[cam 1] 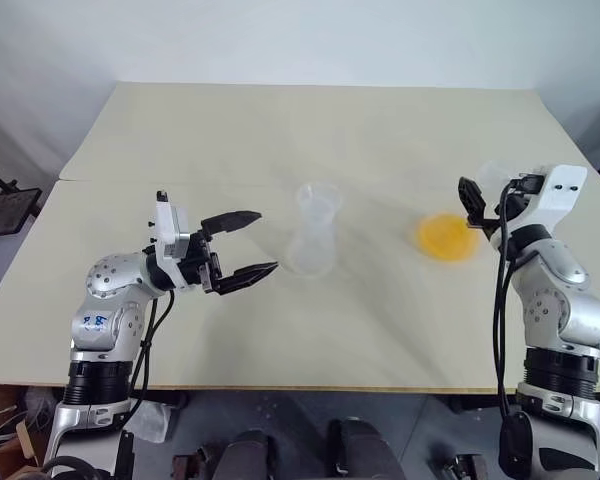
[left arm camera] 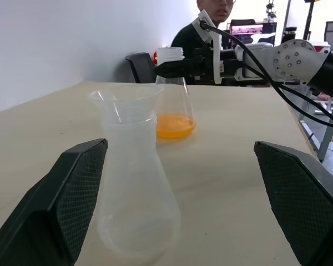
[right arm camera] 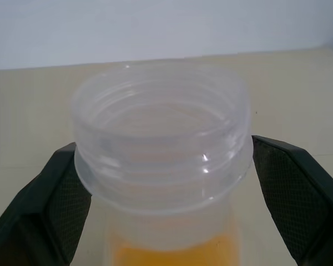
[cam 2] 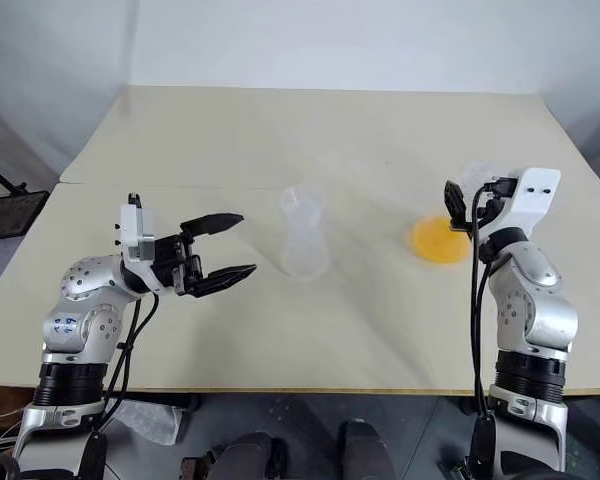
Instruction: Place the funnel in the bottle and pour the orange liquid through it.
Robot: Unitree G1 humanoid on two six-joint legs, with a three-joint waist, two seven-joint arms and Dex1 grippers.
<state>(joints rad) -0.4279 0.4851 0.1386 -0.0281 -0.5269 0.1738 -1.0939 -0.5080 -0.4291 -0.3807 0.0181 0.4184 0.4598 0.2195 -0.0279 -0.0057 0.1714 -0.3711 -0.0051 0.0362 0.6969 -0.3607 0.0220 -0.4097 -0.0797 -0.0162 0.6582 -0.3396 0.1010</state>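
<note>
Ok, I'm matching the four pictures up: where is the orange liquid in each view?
Left eye view: orange liquid right of centre, beside the right gripper.
Right eye view: right of centre.
Left wrist view: middle, behind the frosted bottle.
Right wrist view: bottom edge, under the flask's neck.
Shared landmark: the right gripper at that flask's neck.

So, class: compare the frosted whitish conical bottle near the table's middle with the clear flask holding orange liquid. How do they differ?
The frosted whitish conical bottle is empty, with a clear funnel in its mouth; the clear conical flask holds orange liquid and has a threaded open neck. The bottle stands free, ahead of the open left claw; the flask's neck sits between the right claw's fingers. Both stand upright on the table.
</note>
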